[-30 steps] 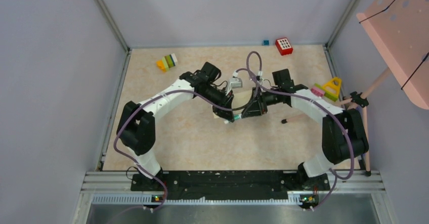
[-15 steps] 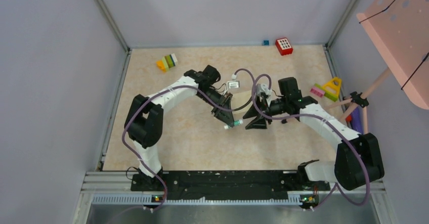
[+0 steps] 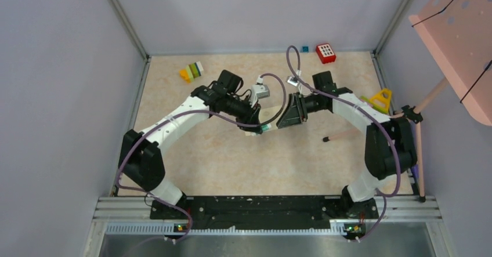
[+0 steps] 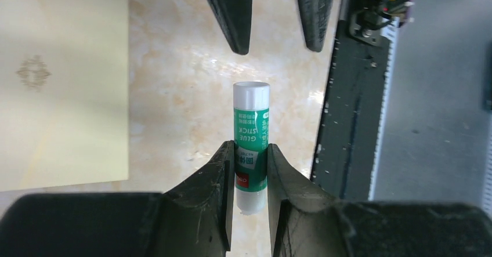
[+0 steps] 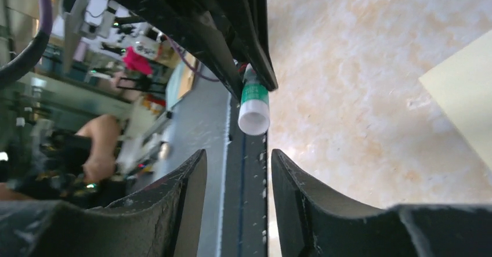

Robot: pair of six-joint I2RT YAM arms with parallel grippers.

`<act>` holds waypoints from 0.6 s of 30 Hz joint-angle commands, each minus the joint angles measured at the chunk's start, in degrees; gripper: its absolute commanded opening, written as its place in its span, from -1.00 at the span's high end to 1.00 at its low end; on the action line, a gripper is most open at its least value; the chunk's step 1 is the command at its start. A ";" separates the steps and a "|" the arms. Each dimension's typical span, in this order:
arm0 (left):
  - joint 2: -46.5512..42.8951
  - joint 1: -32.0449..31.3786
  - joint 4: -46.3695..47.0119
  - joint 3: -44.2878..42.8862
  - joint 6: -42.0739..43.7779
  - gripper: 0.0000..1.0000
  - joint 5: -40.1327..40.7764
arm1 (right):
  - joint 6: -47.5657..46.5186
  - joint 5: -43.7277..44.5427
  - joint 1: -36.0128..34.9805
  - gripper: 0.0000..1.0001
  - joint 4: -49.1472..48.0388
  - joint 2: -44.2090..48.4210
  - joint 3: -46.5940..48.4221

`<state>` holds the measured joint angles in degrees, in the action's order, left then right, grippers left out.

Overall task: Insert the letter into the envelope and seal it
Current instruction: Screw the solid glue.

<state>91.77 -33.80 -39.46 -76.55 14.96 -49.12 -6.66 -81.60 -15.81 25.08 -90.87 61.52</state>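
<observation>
Both grippers have moved only slightly up and toward the far side of the table since half a second ago, and the two wrists still face each other closely, as they did then. The left gripper is pinched on the lower green body of a glue stick, whose white cap end points straight at the right gripper. That gripper's fingers are spread, just short of the cap and not touching it. My reading is that the cap is about to be pulled, so sealing is in preparation rather than done. The envelope lies flat on the table below and to one side of the held stick, its plain face with the small dark ornament upward. From above, the arms largely cover it. It should handle as thin, light, floppy paper that slides easily on the smooth tabletop, so it is better pinned flat with one tool while the other lifts an edge or the flap, not pinched mid-face. Its flap is outside both wrist views, and I cannot tell whether the letter is already inside. The stick itself is rigid, smooth and light, and the cap looks seated on it.
</observation>
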 commanded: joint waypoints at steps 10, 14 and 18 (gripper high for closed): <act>-3.41 -8.43 9.70 3.71 0.76 1.00 27.57 | 7.87 -2.65 0.18 0.17 8.20 -11.53 5.75; -2.75 -10.11 10.00 3.59 1.00 1.00 30.72 | 16.27 -0.38 -0.81 0.20 -1.16 -11.50 2.67; -2.48 -11.15 9.87 3.65 1.36 1.00 31.18 | 18.17 0.44 -1.50 0.22 -3.01 -12.03 2.72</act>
<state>89.49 -43.79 -32.42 -73.17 15.20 -20.64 6.57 -82.00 -16.51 28.14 -102.61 64.03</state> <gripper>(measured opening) 0.273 0.397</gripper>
